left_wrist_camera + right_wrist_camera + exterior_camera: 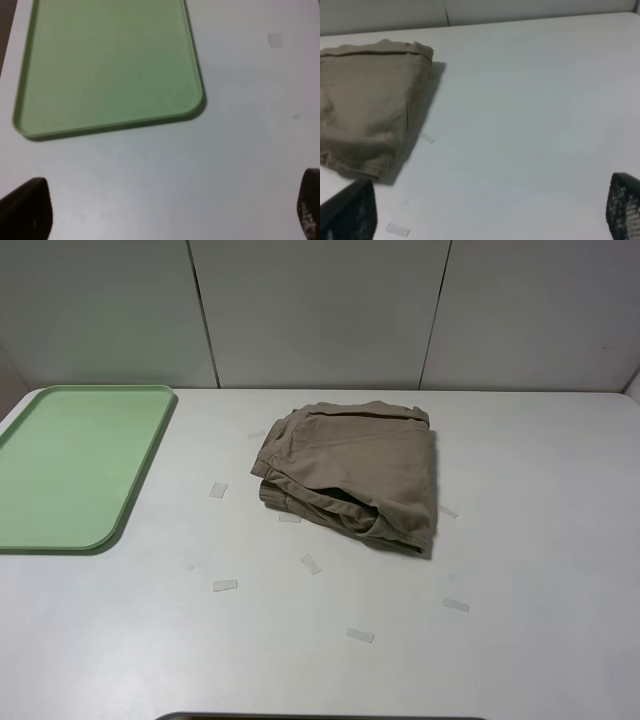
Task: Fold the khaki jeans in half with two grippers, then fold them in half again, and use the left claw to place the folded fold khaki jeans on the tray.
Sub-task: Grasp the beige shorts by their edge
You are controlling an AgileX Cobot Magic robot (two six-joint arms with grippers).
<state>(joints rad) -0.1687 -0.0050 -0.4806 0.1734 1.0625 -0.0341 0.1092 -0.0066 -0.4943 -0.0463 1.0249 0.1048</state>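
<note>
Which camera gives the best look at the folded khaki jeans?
The exterior high view: the khaki jeans show whole, folded and unobstructed. The right wrist view cuts off one side of them. The left wrist view shows the tray but no jeans.

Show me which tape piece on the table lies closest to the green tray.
The tape piece in the gap between the tray and the folded shorts. The others lie nearer the table's front edge or close by the shorts.
</note>
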